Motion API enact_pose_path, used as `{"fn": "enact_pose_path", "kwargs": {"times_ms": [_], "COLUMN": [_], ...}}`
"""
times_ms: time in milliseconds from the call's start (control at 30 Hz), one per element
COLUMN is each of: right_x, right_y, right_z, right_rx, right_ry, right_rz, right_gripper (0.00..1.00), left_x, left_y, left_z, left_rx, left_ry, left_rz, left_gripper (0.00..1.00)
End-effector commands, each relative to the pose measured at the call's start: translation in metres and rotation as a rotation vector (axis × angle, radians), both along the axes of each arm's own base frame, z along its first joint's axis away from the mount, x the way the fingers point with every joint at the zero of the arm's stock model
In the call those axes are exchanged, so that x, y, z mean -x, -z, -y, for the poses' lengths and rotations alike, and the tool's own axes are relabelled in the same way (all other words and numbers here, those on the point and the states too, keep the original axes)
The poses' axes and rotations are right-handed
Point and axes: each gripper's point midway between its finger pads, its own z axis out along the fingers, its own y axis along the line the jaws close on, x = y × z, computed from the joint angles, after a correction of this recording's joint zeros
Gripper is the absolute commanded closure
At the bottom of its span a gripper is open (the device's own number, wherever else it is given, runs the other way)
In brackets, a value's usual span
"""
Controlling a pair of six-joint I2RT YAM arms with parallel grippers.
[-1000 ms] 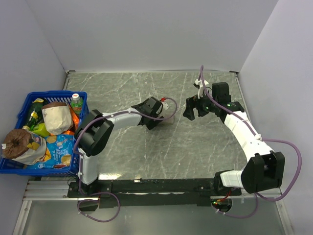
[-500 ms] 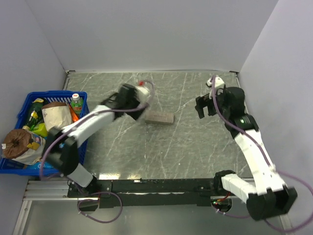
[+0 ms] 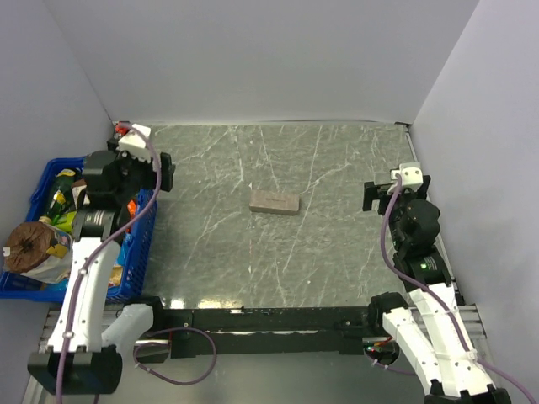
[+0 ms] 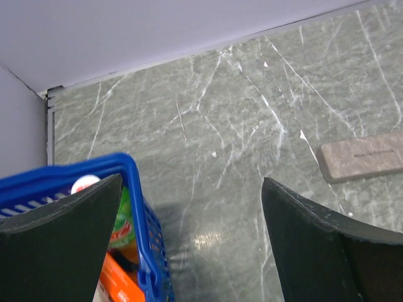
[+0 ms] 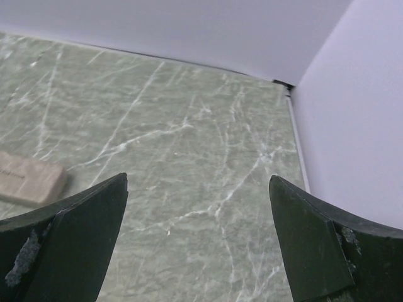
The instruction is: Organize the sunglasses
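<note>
Grey-brown and rectangular, the closed hard case (image 3: 274, 202) lies flat in the middle of the grey-green marble tabletop (image 3: 337, 269), well apart from both arms. No thin brown-framed sunglasses show in any view. With the lid down and nothing else loose on the marble, they are most likely shut inside the case. That would put the tidying at or near its end, though the pictures cannot confirm it

The left gripper (image 4: 192, 182) hangs at the far left, beside and partly above the far right corner of the blue plastic basket (image 4: 94, 165) filled with groceries. Its jaws stand spread wide with nothing between them, and its wrist view looks across the marble to the case on the right. The right gripper (image 5: 197, 181) sits near the right wall, likewise spread and empty, with the case at the left edge of its wrist view

Both arms standing off to the sides leaves the case unobstructed, a posture that fits a finished job. If anything is left, it is probably only checking that the lid sits flush
</note>
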Motion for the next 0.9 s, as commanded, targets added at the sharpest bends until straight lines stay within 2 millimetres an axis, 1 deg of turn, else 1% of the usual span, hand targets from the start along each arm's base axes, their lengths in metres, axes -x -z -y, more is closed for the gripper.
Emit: {"fn": "enact_pose_path", "kwargs": {"times_ms": [0,33,100,167,200,267,367,633,867], "right_x": [0.007,0.009,0.011,0.013,0.014,0.017,0.019,0.015,0.014], "right_y": [-0.045,-0.041,-0.051,-0.053,-0.058,-0.059,-0.060,-0.056,-0.054], "right_z": [0.022,0.026,0.028,0.036,0.039,0.048,0.053,0.054,0.054], "right_rx": [-0.062,-0.063,-0.073,-0.081,-0.086,-0.078,-0.077,-0.068,-0.063], "right_ry": [0.122,0.147,0.154,0.200,0.218,0.268,0.296,0.303,0.307], "right_rz": [0.201,0.197,0.239,0.251,0.273,0.287,0.308,0.301,0.296], "right_gripper": [0.00,0.00,0.00,0.00,0.00,0.00,0.00,0.00,0.00], "left_x": [0.022,0.024,0.029,0.029,0.028,0.028,0.029,0.028,0.026], "left_y": [-0.020,-0.013,-0.014,-0.012,-0.013,-0.011,-0.011,-0.003,-0.001], "left_z": [0.004,-0.002,-0.001,-0.004,-0.004,-0.009,-0.012,-0.011,-0.008], "left_rx": [0.057,0.066,0.073,0.084,0.088,0.094,0.099,0.107,0.112], "left_ry": [0.062,0.045,0.061,0.056,0.057,0.037,0.029,0.052,0.067], "left_rz": [0.103,0.099,0.107,0.099,0.105,0.109,0.117,0.104,0.098], "left_gripper": [0.04,0.03,0.04,0.03,0.04,0.03,0.03,0.04,0.04]}}
